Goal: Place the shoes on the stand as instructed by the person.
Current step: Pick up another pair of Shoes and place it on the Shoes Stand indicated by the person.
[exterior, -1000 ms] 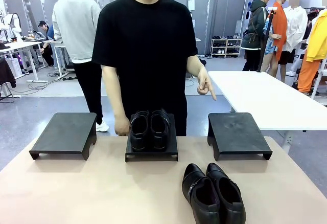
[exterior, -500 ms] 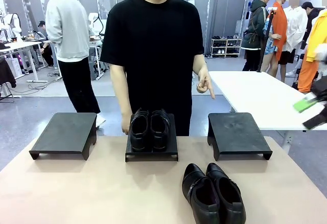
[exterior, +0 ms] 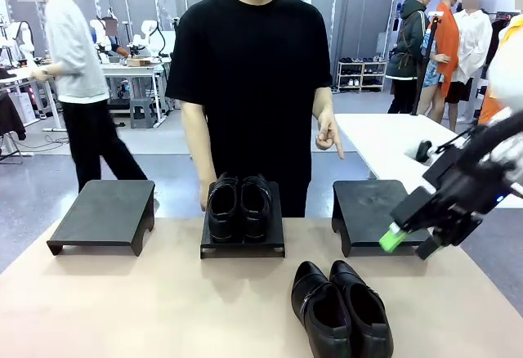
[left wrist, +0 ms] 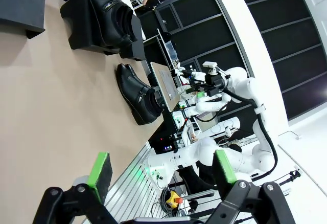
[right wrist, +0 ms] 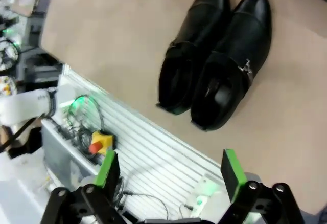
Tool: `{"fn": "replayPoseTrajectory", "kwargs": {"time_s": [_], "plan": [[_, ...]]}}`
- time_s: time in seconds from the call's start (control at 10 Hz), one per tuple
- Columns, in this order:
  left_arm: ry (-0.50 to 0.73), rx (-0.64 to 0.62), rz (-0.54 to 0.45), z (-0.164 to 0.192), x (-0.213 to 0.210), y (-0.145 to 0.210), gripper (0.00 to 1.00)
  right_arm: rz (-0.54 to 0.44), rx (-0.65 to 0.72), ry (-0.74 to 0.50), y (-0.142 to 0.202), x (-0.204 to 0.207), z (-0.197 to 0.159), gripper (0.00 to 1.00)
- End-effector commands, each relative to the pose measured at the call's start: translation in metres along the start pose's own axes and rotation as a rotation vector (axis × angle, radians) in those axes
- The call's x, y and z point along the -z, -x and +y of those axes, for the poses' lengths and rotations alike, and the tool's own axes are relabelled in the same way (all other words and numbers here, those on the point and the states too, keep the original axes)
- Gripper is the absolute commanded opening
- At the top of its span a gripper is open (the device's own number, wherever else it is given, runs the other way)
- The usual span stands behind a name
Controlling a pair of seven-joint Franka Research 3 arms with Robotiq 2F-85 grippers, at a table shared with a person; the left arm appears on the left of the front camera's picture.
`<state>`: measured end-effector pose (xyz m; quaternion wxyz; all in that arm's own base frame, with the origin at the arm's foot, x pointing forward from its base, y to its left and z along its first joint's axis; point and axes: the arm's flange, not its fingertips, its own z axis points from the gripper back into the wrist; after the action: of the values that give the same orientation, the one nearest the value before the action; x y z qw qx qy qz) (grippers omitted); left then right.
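One pair of glossy black shoes stands on the middle black stand. The other pair lies on the tan table near its front edge. The person's hand points a finger down toward the right stand, which is bare. My right gripper hangs open in front of that stand's right end. Seen from the right wrist, the gripper is open above and short of the loose pair. My left gripper is open, far from the loose pair and the pair on its stand.
A bare black stand sits at the table's left. A white table stands behind on the right. The robot's base with a red stop button lies past the near table edge. People move about in the background.
My right arm has swung in from the right edge and come down and leftward to the right stand. The person's pointing hand holds its place. A bystander in grey walked left.
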<state>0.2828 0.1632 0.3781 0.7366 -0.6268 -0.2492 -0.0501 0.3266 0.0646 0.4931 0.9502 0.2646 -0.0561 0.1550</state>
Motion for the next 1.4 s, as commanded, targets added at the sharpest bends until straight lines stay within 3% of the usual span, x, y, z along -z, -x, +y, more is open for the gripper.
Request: {"fn": "replayPoseTrajectory", "kwargs": {"time_s": [0.0, 0.5, 1.3], "plan": [[0.015, 0.012, -0.006, -0.003, -0.001, 0.000, 1.00, -0.045, 0.081, 0.117, 0.003, 0.036, 0.014, 1.00], [0.015, 0.012, -0.006, -0.003, -0.001, 0.000, 1.00, 0.044, 0.064, 0.247, -0.008, 0.101, 0.028, 1.00], [0.015, 0.012, -0.006, -0.003, -0.001, 0.000, 1.00, 0.074, 0.069, 0.366, -0.014, 0.164, 0.019, 1.00]]}}
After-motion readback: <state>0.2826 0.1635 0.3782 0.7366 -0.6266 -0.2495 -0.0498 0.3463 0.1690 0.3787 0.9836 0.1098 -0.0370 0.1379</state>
